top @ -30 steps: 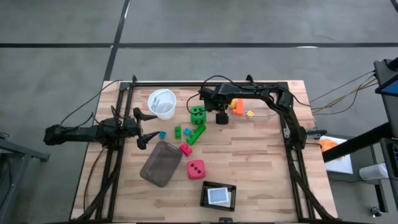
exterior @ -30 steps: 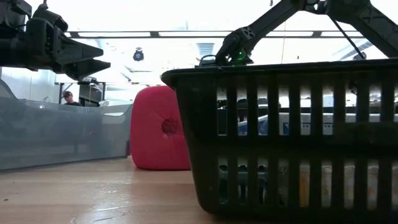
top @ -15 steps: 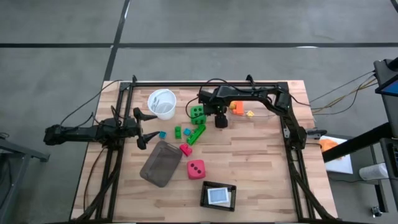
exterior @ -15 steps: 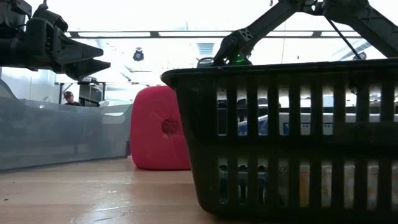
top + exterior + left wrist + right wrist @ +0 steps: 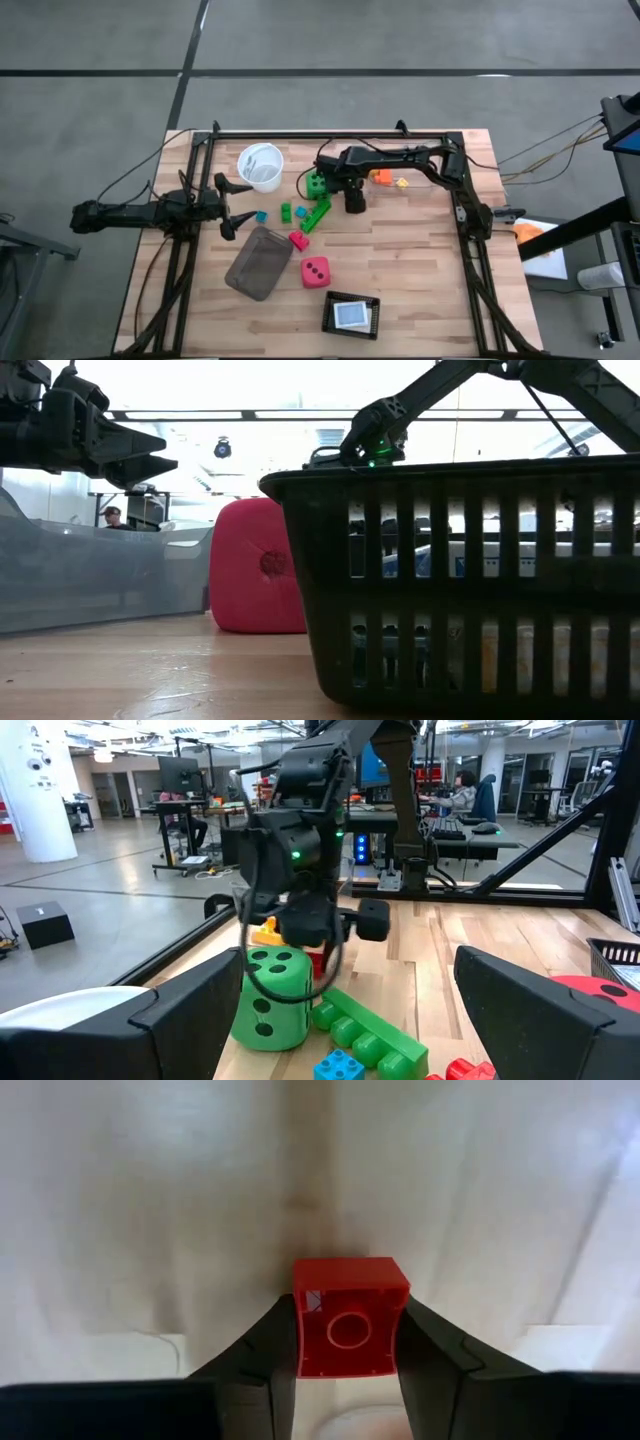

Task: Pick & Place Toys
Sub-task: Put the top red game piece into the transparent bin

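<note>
Nearest the low camera is a black basket (image 5: 352, 315) at the table's front edge, with the pink-red die (image 5: 316, 271) and grey tray (image 5: 259, 262) just behind it. Mid-table there's the long green brick (image 5: 316, 215), a small pink brick (image 5: 298, 240) and a couple of tiny green and blue ones. Left gripper (image 5: 232, 206) hangs over the left side, fingers spread, nothing in them. Further back, right gripper (image 5: 347, 1342) is clamped on a red brick (image 5: 349, 1319), right beside the green die (image 5: 318, 183). Orange brick (image 5: 381, 176), yellow brick (image 5: 402, 183) and a white cup (image 5: 261, 165) sit near the back.
</note>
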Motion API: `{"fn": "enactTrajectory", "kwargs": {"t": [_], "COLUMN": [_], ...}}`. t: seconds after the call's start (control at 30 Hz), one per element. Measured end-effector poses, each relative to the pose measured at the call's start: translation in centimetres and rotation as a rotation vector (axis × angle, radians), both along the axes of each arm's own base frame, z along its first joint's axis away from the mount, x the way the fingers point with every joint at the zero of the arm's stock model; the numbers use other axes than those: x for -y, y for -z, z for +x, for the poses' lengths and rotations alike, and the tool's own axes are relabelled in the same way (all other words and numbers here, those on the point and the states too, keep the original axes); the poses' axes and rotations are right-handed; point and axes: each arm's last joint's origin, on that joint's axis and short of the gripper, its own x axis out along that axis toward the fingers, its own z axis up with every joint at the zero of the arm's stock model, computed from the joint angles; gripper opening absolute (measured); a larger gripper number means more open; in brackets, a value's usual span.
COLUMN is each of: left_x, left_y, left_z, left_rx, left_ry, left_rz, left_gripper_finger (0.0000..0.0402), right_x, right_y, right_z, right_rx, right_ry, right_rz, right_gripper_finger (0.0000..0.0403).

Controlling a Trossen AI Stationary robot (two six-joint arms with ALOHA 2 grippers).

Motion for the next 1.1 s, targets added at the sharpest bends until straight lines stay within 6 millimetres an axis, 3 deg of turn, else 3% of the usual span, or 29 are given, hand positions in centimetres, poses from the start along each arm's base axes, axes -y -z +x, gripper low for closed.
{"fn": "enactTrajectory", "kwargs": {"t": [0.3, 0.57, 0.87, 1.1], "left_x": [0.0, 0.0, 0.0, 0.0], "left_y": [0.0, 0.0, 0.0, 0.0], "left_z": [0.0, 0.0, 0.0, 0.0], "left_rx": [0.0, -0.001, -0.003, -0.002], "left_ry": [0.0, 0.0, 0.001, 0.001], "left_rz": [0.0, 0.0, -0.004, -0.004], "left_gripper_finger": [0.0362, 0.0362, 0.0362, 0.0362], "right_x": [-4.3, -8.3, -13.2, -16.4], "right_y": [-0.8, -3.8, -7.4, -6.8], "right_z": [0.5, 0.8, 1.7, 0.8], "right_rx": [-0.022, 0.083, 0.526, 0.964], "right_ry": [-0.071, -0.129, -0.262, -0.373], "right_rz": [0.006, 0.004, 0.172, 0.229], "right_gripper_finger": [0.0122, 0.0122, 0.0122, 0.0122]}}
